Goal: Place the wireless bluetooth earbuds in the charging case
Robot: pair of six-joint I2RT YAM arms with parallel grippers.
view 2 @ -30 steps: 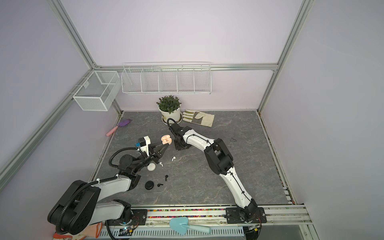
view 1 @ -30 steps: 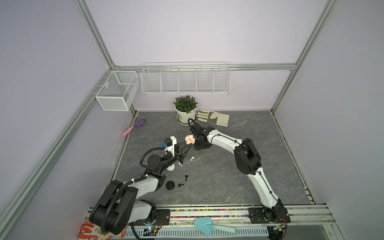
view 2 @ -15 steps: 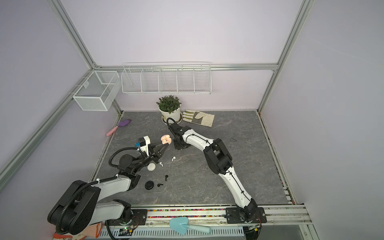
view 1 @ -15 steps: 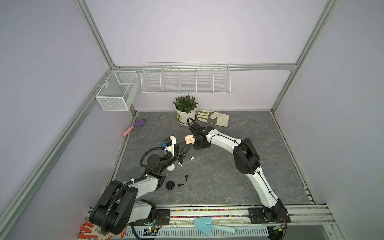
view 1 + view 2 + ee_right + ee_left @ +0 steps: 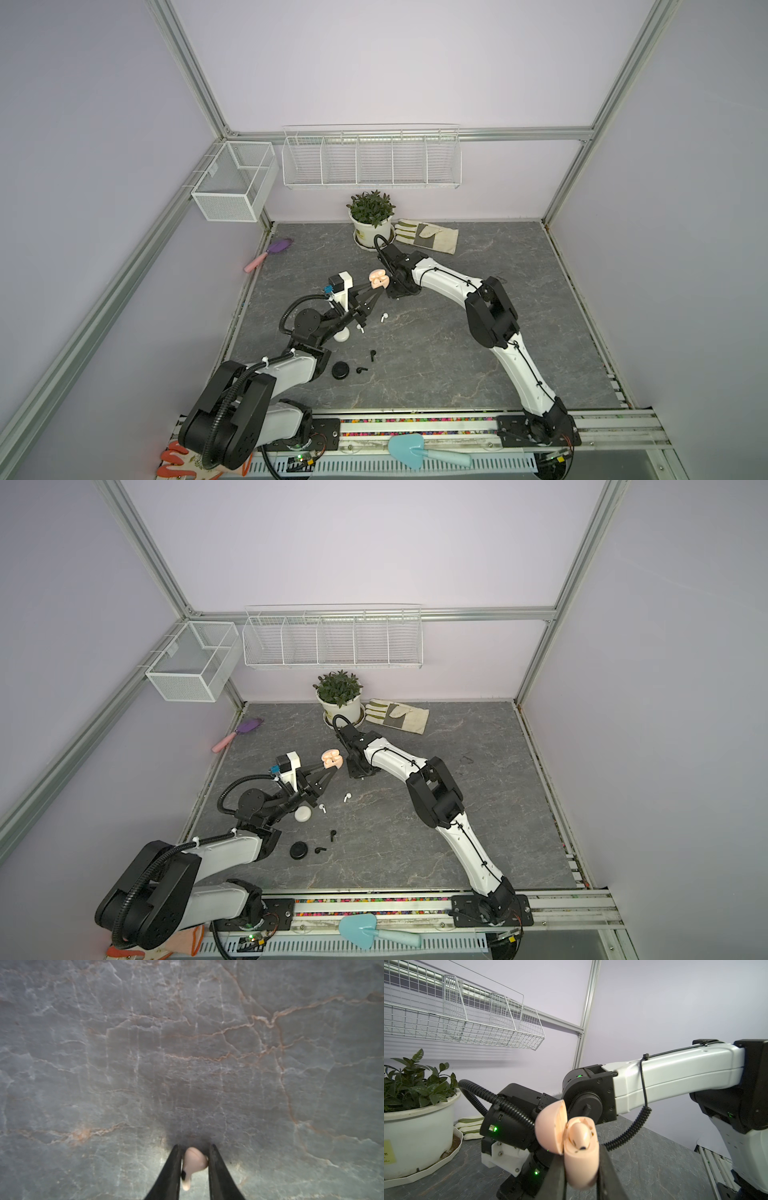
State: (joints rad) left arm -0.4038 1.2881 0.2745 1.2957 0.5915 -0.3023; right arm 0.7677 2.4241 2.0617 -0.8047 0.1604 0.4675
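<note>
My left gripper (image 5: 581, 1169) is shut on a pink charging case (image 5: 581, 1159), held above the table with its lid (image 5: 550, 1126) open; one pink earbud (image 5: 580, 1136) sits inside. In both top views the case (image 5: 378, 277) (image 5: 331, 757) hangs beside my right gripper (image 5: 391, 296), which points straight down at the table. Its fingers (image 5: 214, 1159) are closed on a second pink earbud (image 5: 195, 1160) lying on the stone surface. Two white earbuds (image 5: 383, 318) (image 5: 360, 328) and two black earbuds (image 5: 372, 354) (image 5: 361, 369) lie loose on the table.
A white round case (image 5: 341, 334) and a black round case (image 5: 340, 370) sit near my left arm. At the back stand a potted plant (image 5: 371, 226) and a work glove (image 5: 428, 237). A purple trowel (image 5: 270, 253) lies at the left edge, a teal trowel (image 5: 424, 451) on the front rail.
The right arm's elbow has shifted slightly left while its gripper stays down at the table. The left arm holds the case still.
</note>
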